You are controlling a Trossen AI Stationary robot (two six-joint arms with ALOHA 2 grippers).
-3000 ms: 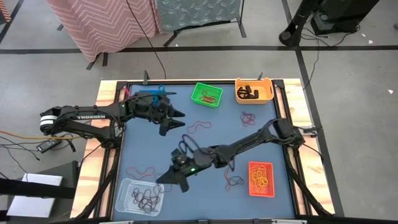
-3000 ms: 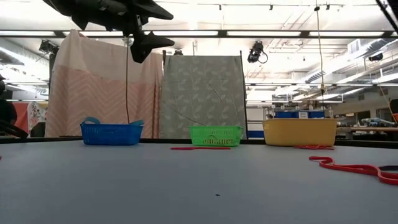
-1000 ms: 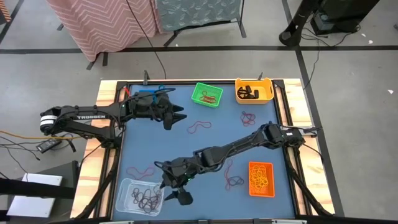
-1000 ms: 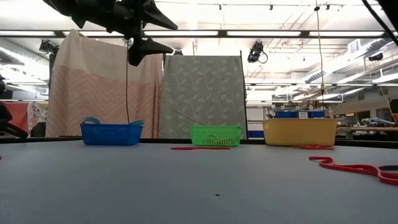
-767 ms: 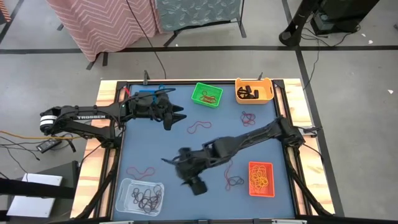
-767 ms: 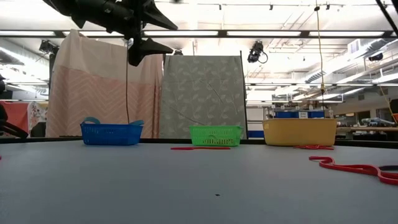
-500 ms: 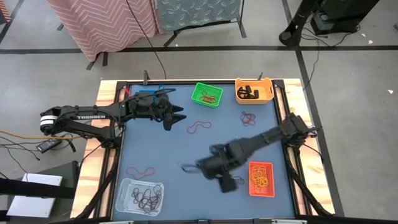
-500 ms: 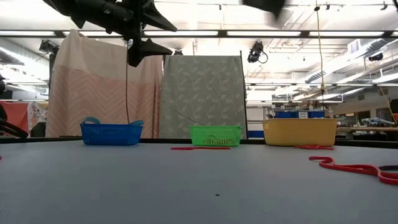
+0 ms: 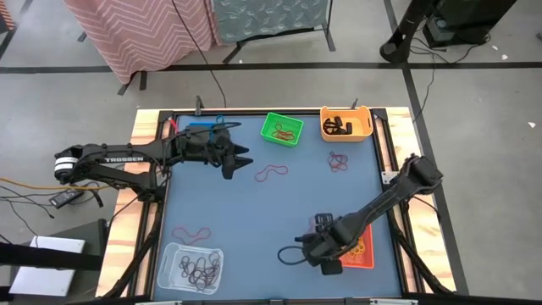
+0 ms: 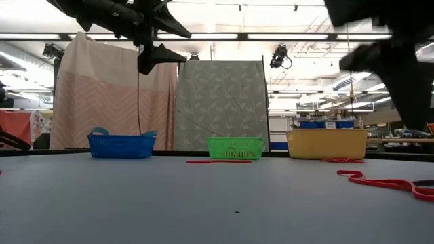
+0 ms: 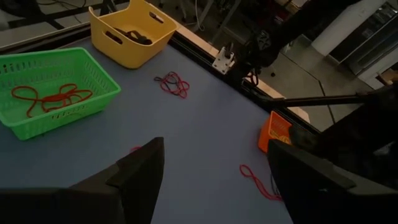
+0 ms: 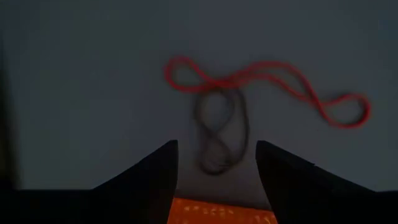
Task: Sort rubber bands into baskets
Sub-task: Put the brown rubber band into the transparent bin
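High view: right end effector (image 9: 324,257) low-centre beside the red-orange basket (image 9: 362,251); left end effector (image 9: 240,161) wide open, empty, upper left. Right wrist view: fingers parted, empty, over a dark band (image 12: 219,129) crossing a red band (image 12: 267,81); it may snag both.

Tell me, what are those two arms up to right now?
Right gripper open, low beside the red-orange basket, over a dark band and a red band. Left gripper open, waiting near the blue basket. Nothing in the way.

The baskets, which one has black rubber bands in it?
The clear basket at the table's near left corner, full of black bands. The green basket holds red ones, the red-orange basket yellow ones.
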